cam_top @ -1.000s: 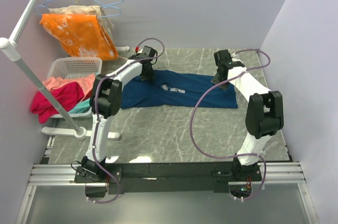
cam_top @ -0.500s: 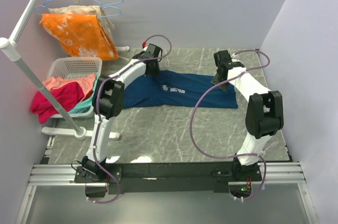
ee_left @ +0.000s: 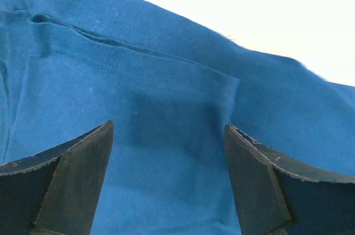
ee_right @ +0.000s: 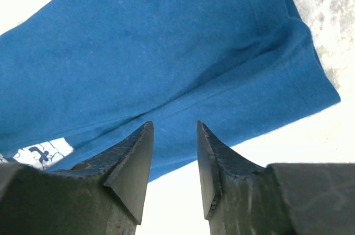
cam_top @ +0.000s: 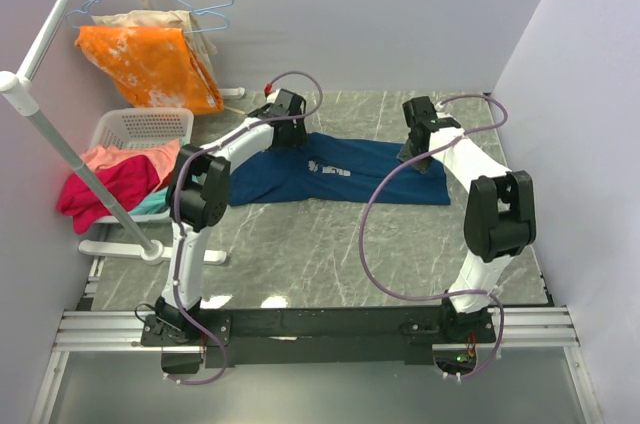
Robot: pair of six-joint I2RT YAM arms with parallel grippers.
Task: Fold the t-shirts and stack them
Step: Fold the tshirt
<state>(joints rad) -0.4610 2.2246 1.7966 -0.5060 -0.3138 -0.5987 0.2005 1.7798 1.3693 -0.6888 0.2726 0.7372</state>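
1. The table [cam_top: 330,254] fills the middle of the top view and carries the work.
2. The navy t-shirt [cam_top: 345,172] lies flat just above the frame's centre. It is partly folded, and its outline is much as it was a second ago.
3. My left gripper [ee_left: 166,129] was shut a second ago. Its jaws now stand wide apart with nothing between them, and bare cloth and a seam lie beneath. I judge that I have released the shirt's left end and that laying-out is finished on this side.
4. My right gripper [ee_right: 174,124] is unchanged. Its jaws are partly apart and clamp nothing, above the shirt's right end.
5. The pale print [ee_right: 39,154], at lower left of the right wrist view, faces up. I judge that folding has begun.
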